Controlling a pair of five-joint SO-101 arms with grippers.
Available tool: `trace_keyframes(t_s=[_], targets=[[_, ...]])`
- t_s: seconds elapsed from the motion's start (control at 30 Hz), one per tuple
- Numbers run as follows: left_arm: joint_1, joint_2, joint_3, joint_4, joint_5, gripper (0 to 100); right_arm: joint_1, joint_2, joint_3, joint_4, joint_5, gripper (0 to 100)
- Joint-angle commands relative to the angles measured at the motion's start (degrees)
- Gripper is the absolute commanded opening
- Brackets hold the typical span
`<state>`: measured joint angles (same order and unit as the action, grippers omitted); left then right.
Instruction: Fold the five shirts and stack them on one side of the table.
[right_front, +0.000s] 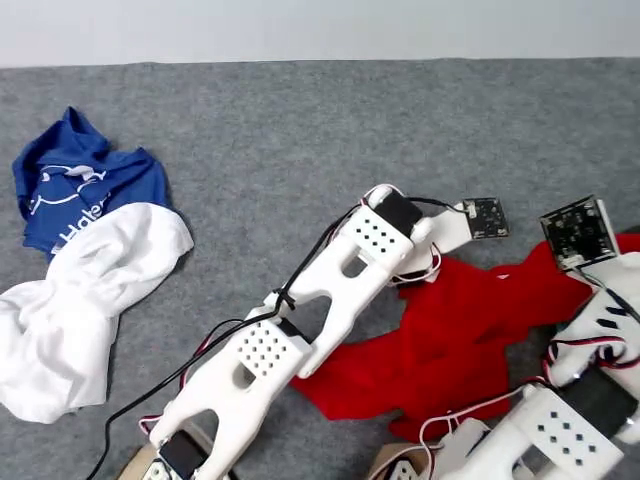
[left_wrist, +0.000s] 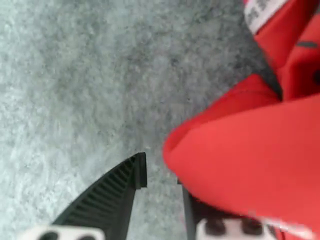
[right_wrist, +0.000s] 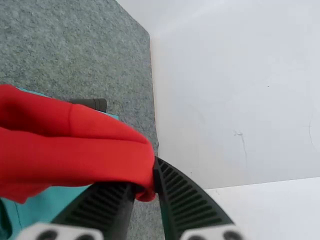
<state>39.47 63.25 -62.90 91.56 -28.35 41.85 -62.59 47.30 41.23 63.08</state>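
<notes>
A red shirt (right_front: 450, 340) lies crumpled on the grey felt table, right of centre. My left gripper (right_front: 432, 255) sits at the shirt's upper left edge. In the left wrist view it (left_wrist: 162, 177) is open, and a fold of the red shirt (left_wrist: 250, 150) drapes over one finger while the other finger (left_wrist: 120, 190) stands bare over the felt. My right gripper (right_wrist: 150, 177) is shut on a bunched edge of the red shirt (right_wrist: 75, 145), held above the table near its right end (right_front: 585, 290). A teal cloth (right_wrist: 50, 200) shows beneath it.
A blue shirt (right_front: 85, 190) and a white shirt (right_front: 80, 300) lie heaped together at the far left. Bare grey felt (right_front: 300, 130) spans the middle and back. A white wall (right_wrist: 235, 75) rises past the table's edge.
</notes>
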Motion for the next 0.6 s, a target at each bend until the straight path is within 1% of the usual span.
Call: trace_keyframes(t_s=[0.0, 0.13, 0.2, 0.57], targets=[[0.5, 0.4, -5.4, 1.1, -0.3, 12, 0.5, -1.4, -0.2, -1.3, 0.4, 1.0], [0.5, 0.6, -10.9, 6.6, -0.3, 12, 0.4, -1.4, -0.3, -1.3, 0.4, 1.0], [0.4, 0.9, -13.5, 8.0, -0.3, 12, 0.4, -1.4, -0.3, -1.3, 0.4, 1.0], [0.4, 0.7, -13.8, 8.7, -0.3, 12, 0.3, -1.4, -0.4, -1.3, 0.4, 1.0]])
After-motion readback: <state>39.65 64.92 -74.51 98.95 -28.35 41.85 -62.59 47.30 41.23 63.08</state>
